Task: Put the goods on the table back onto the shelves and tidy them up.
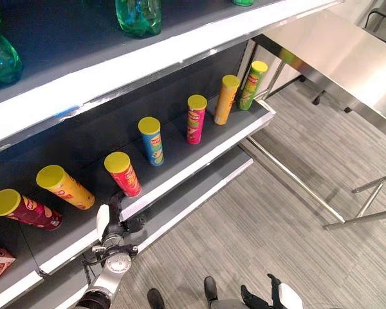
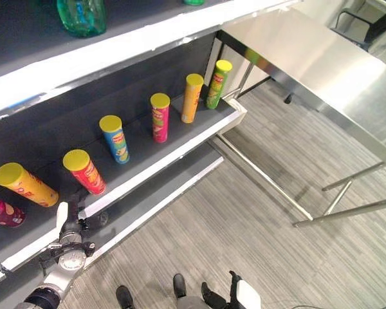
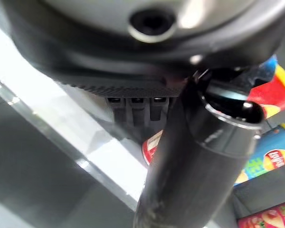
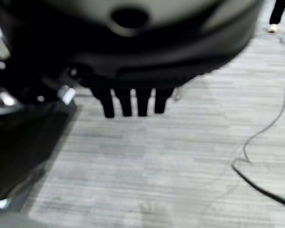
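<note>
Fingers of our left hand (image 1: 119, 222) reach up at the front edge of the middle shelf (image 1: 199, 158), just below the red can (image 1: 123, 174); in the left wrist view they look fairly straight, with nothing in them. Our right hand (image 4: 133, 102) hangs over the grey floor (image 4: 180, 166), fingers straight and empty. We count seven tall cans with yellow lids along the shelf: one maroon (image 1: 26, 210), one yellow (image 1: 67, 187), the red one, one blue (image 1: 152, 141), one pink (image 1: 195, 119), one orange (image 1: 226, 99), one green (image 1: 252, 85). Two green bottles (image 1: 139, 16) show on the shelf above. The steel tabletop (image 1: 347, 64) stands to the right.
</note>
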